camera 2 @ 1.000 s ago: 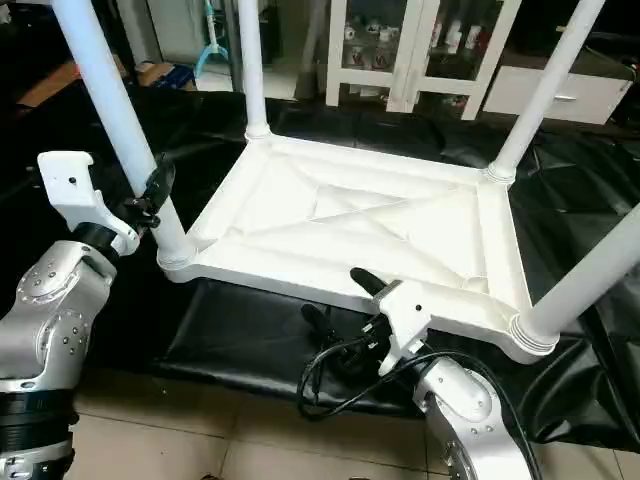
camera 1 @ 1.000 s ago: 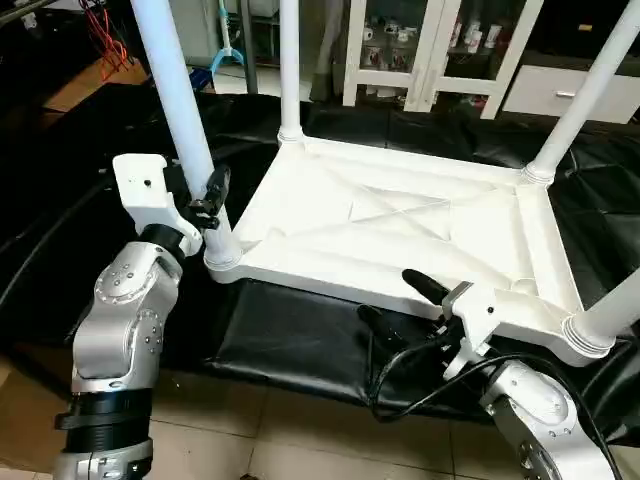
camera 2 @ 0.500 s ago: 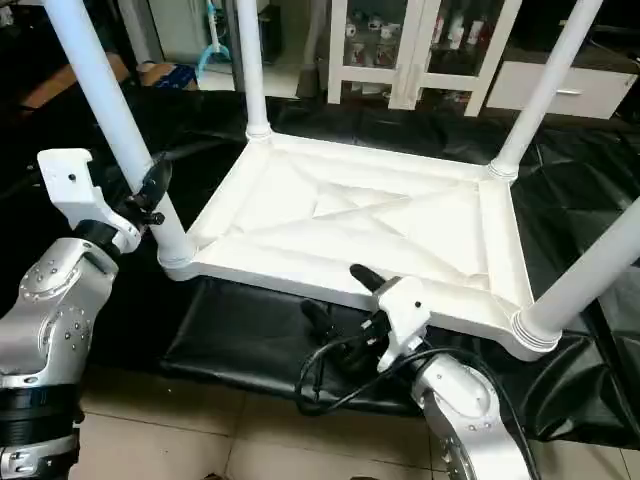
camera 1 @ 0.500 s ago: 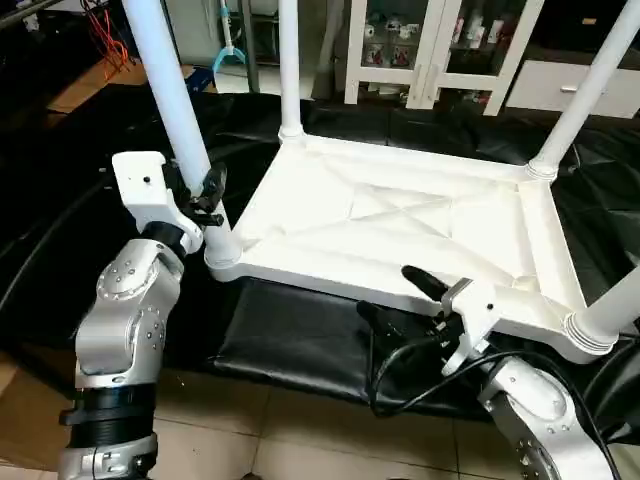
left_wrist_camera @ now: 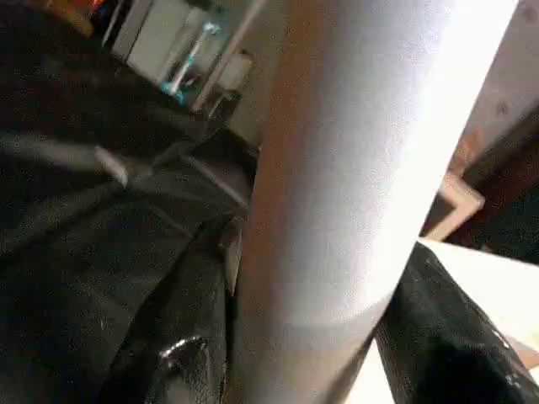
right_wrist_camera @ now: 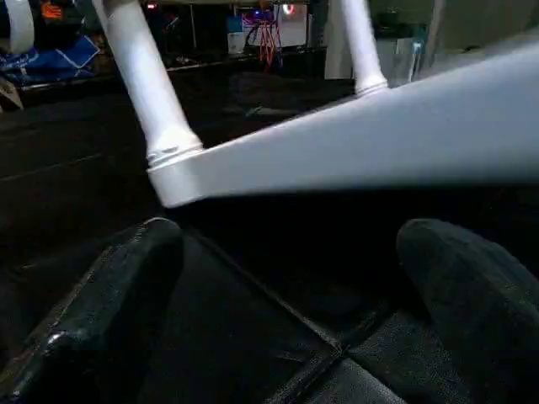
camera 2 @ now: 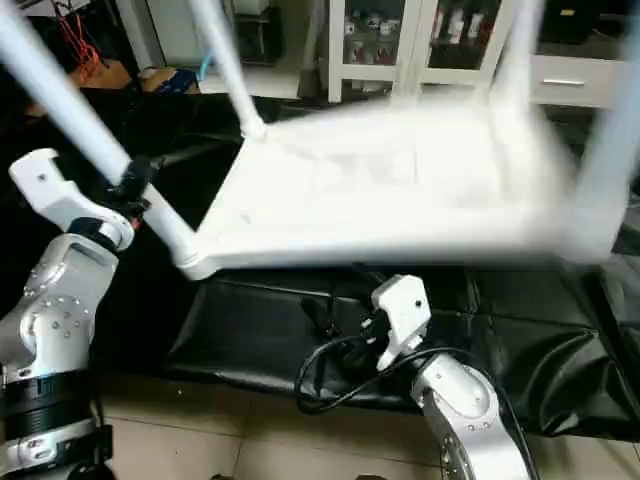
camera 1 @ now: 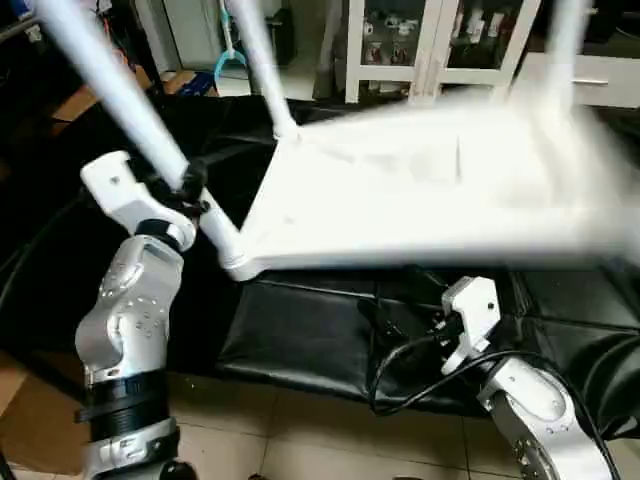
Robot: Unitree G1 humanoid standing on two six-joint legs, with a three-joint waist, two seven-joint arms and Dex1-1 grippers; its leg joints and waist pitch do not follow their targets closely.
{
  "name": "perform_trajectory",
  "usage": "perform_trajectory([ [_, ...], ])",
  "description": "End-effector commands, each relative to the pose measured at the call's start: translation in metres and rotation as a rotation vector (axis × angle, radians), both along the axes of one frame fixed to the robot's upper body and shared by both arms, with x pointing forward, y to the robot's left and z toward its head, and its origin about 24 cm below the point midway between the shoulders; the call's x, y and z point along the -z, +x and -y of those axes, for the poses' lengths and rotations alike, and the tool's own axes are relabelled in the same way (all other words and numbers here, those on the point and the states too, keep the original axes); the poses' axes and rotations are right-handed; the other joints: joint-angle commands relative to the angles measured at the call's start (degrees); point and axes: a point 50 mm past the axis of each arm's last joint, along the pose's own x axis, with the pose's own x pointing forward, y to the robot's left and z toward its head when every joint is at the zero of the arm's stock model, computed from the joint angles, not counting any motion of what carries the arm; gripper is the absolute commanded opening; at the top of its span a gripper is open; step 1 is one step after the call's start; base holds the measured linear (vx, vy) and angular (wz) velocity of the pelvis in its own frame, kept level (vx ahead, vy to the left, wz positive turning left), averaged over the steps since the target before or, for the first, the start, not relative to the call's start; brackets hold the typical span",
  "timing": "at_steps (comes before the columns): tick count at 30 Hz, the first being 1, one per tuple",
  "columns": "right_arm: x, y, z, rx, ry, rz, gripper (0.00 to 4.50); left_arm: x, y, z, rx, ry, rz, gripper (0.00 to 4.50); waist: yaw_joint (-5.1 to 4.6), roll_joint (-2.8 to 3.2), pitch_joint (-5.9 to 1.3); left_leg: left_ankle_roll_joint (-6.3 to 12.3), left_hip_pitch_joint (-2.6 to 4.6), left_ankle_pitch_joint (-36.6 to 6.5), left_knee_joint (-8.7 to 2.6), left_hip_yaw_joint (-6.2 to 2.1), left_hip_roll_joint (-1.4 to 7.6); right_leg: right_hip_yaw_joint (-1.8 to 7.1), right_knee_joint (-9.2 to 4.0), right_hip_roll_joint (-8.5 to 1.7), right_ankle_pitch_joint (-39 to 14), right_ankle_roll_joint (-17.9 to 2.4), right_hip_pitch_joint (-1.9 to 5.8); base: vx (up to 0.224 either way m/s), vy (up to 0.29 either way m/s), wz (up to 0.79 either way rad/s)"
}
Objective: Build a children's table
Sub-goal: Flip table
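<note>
Your left tool [camera 1: 190, 183] is clamped around the long white tubular leg [camera 1: 150, 125] at the near-left corner of the white plastic square table top [camera 1: 420, 190], and what has changed is the whole table: a second ago the upturned top lay flat on the black padded mat [camera 1: 300, 335] with its four legs standing straight, and now the leg in your grip leans hard over to the left and the top has swung up on its far-right side, smeared with motion, its near edge lifted off the mat. I read that as you levering the assembled table over by one leg, which suggests the legs are all in and the job is at the turning-upright stage; the risk is that a single grip low on one leg leaves the top free to swing. Your right tool [right_wrist_camera: 278, 303] hangs wide apart and empty just under the near edge, touching nothing. From the head you see the tilt of the table; the left wrist view adds that the black fingers [left_wrist_camera: 181, 337] sit tight on both sides of the tube, and the right wrist view shows the corner socket [right_wrist_camera: 168, 156] of that leg and the top's underside passing above the spread fingers
</note>
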Motion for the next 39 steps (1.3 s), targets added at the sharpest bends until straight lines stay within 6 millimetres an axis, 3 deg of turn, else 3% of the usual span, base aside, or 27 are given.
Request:
perform_trajectory([
  [1,-0.002,0.001,0.001,0.004,-0.008,0.019,4.50,0.012,0.000,0.000,0.005,-0.118,-0.041,1.99,0.07,-1.22,-3.05,5.04,-0.01,-4.46,-5.08,-2.32,4.87,2.55,-4.48,-5.12,-6.38,-13.81,2.10,0.000,0.000,0.00],
  [5,-0.009,0.004,0.001,0.016,-0.006,0.053,4.50,0.016,0.002,0.005,0.037,-0.165,-0.058,1.99,0.11,-1.30,-3.26,5.90,0.21,-2.56,-4.99,-2.29,5.07,2.42,-4.14,-5.11,-1.65,-14.25,2.01,0.000,0.000,0.00],
  [11,-0.022,0.012,0.000,0.039,0.007,0.109,4.50,0.028,0.004,0.013,0.041,-0.307,-0.097,1.98,0.61,-1.77,-3.15,5.55,0.34,-3.55,-5.07,-1.87,5.05,2.52,-4.42,-5.22,-4.52,-13.46,1.98,0.000,0.000,0.00],
  [16,-0.030,0.022,0.004,0.102,-0.018,0.142,4.50,0.039,0.003,0.022,0.081,-0.386,-0.125,1.98,0.77,-1.75,-3.13,5.19,0.39,-3.26,-5.06,-1.73,4.97,2.50,-4.45,-5.17,-5.03,-13.20,1.82,0.000,0.000,0.00],
  [18,-0.038,0.036,0.008,0.189,0.052,0.120,4.50,0.043,0.003,0.029,0.099,-0.380,-0.139,1.98,0.61,-1.74,-3.15,4.78,0.37,-3.78,-5.16,-1.75,4.85,2.48,-4.49,-5.10,-6.15,-13.15,1.83,0.000,0.000,0.00],
  [20,-0.040,0.039,0.007,0.200,0.097,0.105,4.50,0.043,0.003,0.032,0.104,-0.380,-0.141,1.98,0.70,-1.58,-3.06,4.22,0.89,-5.30,-5.24,-1.56,4.98,2.63,-4.74,-4.90,-7.03,-13.03,1.36,0.000,0.000,0.00],
  [24,-0.049,0.048,0.001,0.214,0.240,0.081,4.50,0.042,0.003,0.037,0.117,-0.381,-0.143,1.97,0.63,-1.44,-3.28,3.81,0.55,-4.00,-5.42,-1.80,5.14,2.54,-4.38,-4.98,-4.19,-12.58,1.69,0.000,0.000,0.00],
  [30,-0.066,0.068,-0.001,0.311,0.368,0.081,4.50,0.041,0.004,0.040,0.135,-0.386,-0.135,1.95,0.44,-1.83,-3.35,3.48,0.35,-2.27,-5.38,-1.65,5.02,2.52,-4.14,-5.10,-2.33,-12.57,1.88,0.000,0.000,0.00],
  [34,-0.072,0.081,0.006,0.423,0.439,0.074,4.50,0.041,0.004,0.040,0.134,-0.389,-0.133,1.95,0.42,-1.47,-3.41,2.05,0.64,-2.28,-5.40,-1.45,4.84,2.50,-4.15,-4.87,-2.65,-12.03,1.68,0.000,0.000,0.00],
  [39,-0.081,0.089,0.004,0.431,0.520,0.069,4.50,0.040,0.004,0.041,0.146,-0.385,-0.132,1.95,0.59,-1.37,-3.73,3.12,0.52,1.15,-5.14,-1.43,4.79,2.34,-3.64,-4.94,2.97,-12.20,2.00,0.000,0.000,0.00],
])
